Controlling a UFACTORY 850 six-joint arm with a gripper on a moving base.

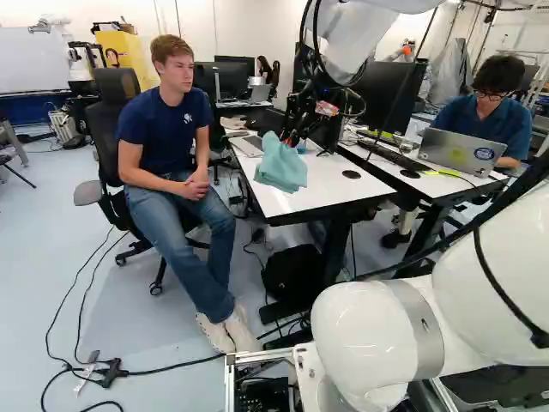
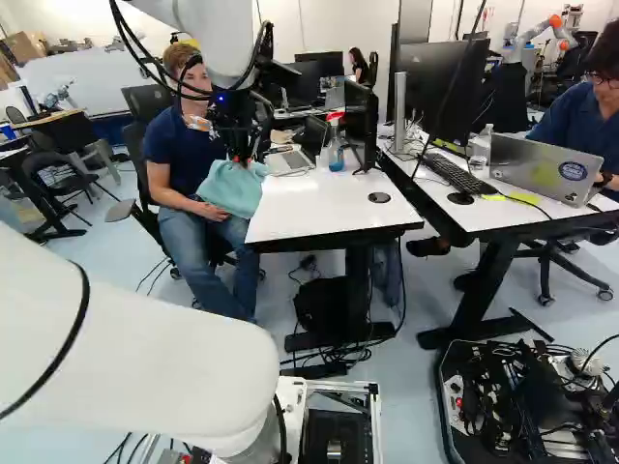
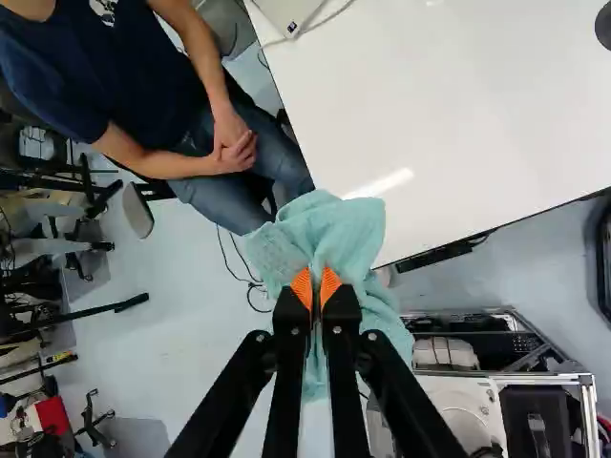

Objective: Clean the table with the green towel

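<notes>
My gripper [image 1: 296,136] hangs over the near left corner of the white table [image 1: 283,202] in the left base view, and the green towel [image 1: 281,165] droops below it. In the right base view the towel [image 2: 233,188] hangs at the table's left edge, partly before a seated person. Seen from the wrist, the gripper [image 3: 316,289] has its fingers closed together on the bunched towel [image 3: 334,229], which spreads ahead of and under them and overlaps the table's corner. Whether the cloth touches the tabletop, I cannot tell.
A person [image 1: 176,154] sits close beside the table's left edge. On the table stand a laptop [image 2: 290,160], a spray bottle [image 2: 336,155] and a monitor [image 2: 360,121]. A second desk with a laptop [image 2: 542,168] adjoins at the right. A black bag [image 1: 293,273] lies beneath the table.
</notes>
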